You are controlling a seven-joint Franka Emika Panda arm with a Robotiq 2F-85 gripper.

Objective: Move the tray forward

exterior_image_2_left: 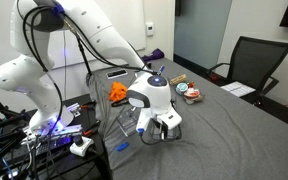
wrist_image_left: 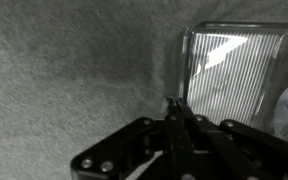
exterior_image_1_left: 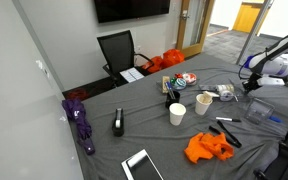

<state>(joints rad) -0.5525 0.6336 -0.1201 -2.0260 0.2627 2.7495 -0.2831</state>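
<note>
Both jaws of my pincer (wrist_image_left: 174,112) look closed on the clear tray's edge; the tray (wrist_image_left: 229,72) sits just ahead and rightward in the wrist view, near the table (wrist_image_left: 74,60) edge by my base.

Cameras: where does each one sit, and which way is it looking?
Exterior view: away from the robot, looking across the table toward the black chair; the arm shows at the right edge.
Exterior view: beside the robot's base, looking along the table to the chair; arm and gripper fill the middle.
Wrist view: on the wrist, looking down at the table and a ribbed clear container; shut gripper at the bottom.
Shared: both exterior views show the orange cloth.
</note>
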